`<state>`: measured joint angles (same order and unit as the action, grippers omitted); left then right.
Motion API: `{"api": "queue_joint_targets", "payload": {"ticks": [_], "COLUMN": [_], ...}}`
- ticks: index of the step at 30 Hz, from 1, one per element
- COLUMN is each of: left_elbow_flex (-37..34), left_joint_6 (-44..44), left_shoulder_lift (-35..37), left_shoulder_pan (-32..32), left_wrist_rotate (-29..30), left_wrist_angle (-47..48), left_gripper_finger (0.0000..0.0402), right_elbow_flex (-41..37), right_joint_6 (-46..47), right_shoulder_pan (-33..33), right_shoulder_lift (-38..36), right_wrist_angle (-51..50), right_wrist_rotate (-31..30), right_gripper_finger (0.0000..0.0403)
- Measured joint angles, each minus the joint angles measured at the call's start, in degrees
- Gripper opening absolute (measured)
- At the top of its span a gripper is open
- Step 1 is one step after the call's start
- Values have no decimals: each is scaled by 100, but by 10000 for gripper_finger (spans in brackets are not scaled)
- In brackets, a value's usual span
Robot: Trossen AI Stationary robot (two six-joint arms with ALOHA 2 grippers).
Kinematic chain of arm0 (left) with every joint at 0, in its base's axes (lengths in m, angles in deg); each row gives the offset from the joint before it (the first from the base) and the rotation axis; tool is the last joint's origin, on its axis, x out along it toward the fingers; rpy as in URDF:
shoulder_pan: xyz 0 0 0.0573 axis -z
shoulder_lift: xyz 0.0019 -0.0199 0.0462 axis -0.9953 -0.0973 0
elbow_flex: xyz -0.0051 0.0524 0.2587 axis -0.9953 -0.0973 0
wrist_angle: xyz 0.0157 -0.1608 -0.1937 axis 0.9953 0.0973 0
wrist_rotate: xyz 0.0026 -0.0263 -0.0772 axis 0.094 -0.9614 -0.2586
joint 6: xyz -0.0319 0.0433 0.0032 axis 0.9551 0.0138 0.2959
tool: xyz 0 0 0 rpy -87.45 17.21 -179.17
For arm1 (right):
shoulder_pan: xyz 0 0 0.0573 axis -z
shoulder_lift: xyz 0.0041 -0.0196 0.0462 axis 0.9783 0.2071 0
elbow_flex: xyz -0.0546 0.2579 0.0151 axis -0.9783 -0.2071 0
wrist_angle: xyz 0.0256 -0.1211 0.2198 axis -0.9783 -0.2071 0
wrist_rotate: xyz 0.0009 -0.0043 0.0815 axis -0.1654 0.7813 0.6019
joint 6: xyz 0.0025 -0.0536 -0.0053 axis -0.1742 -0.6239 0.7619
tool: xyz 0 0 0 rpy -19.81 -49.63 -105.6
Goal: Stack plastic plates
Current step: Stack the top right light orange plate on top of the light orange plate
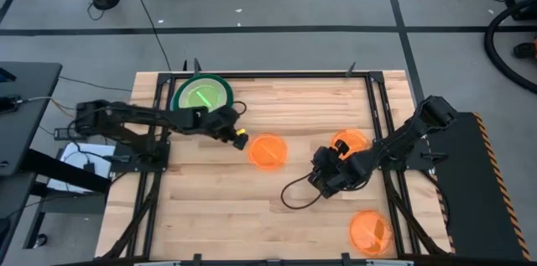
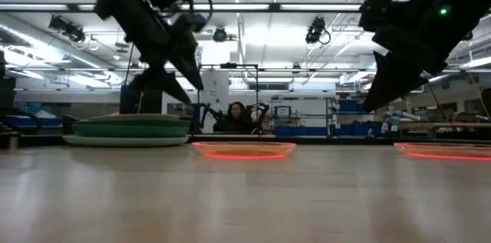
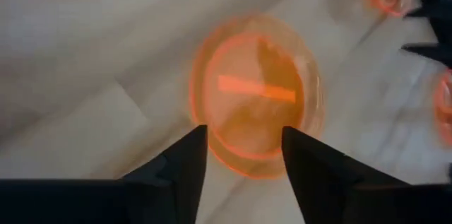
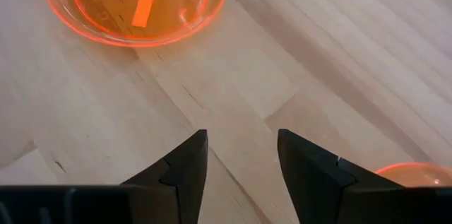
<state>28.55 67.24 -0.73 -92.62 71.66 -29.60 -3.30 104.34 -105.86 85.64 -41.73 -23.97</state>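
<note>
A stack of plates [image 1: 201,96], dark green at the rim with a neon-green one on top, rests on the table's far left part [image 2: 126,129]. Three translucent orange plates lie flat on the wood: one at the middle [image 1: 268,150], one to the right [image 1: 348,142], one near the front right corner [image 1: 371,232]. My left gripper [image 1: 241,138] hangs open just left of the middle orange plate [image 3: 254,97]. My right gripper [image 1: 321,178] is open over bare wood [image 4: 240,146], between the middle and right orange plates.
A black frame [image 1: 377,115] borders the wooden table on its left, far and right sides. A black cable [image 1: 294,190] curls in the air by my right gripper. Bare wood [image 1: 218,216] spreads across the near left part. A person [image 2: 236,114] sits in the room beyond.
</note>
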Motion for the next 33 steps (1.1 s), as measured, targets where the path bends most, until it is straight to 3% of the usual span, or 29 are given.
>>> {"api": "queue_joint_targets", "payload": {"ticks": [6, 9, 11, 13, 17, 24, 33], "left_elbow_flex": [-111, -209, -289, -332, -238, -216, -216], "left_joint_6": [-746, -1301, -1362, -1350, -2060, -2247, -1962], "left_shoulder_lift": [893, 1049, 1046, 1037, 1123, 1641, 2024], "left_shoulder_pan": [704, 1190, 1505, 1711, 1782, 2037, 2235], "left_wrist_rotate": [1746, 3132, 4380, 5181, 5093, 5058, 5063], "left_wrist_angle": [214, 66, -1, -126, -159, 460, 986], "left_gripper_finger": [211, 212, 213, 213, 213, 213, 213], "right_elbow_flex": [449, 873, 1231, 1574, 2041, 2173, 2132], "right_joint_6": [178, 295, 340, 400, 513, 726, 270], "right_shoulder_pan": [583, 755, 851, 943, 1060, 1320, 1631], "right_shoulder_lift": [164, 484, 763, 1084, 1650, 2179, 2208], "right_wrist_angle": [-1042, -1990, -2692, -3247, -3949, -4161, -4207], "right_wrist_rotate": [1963, 2344, 2408, 2451, 2629, 2863, 3291], "right_gripper_finger": [176, 171, 167, 165, 165, 172, 243]}}
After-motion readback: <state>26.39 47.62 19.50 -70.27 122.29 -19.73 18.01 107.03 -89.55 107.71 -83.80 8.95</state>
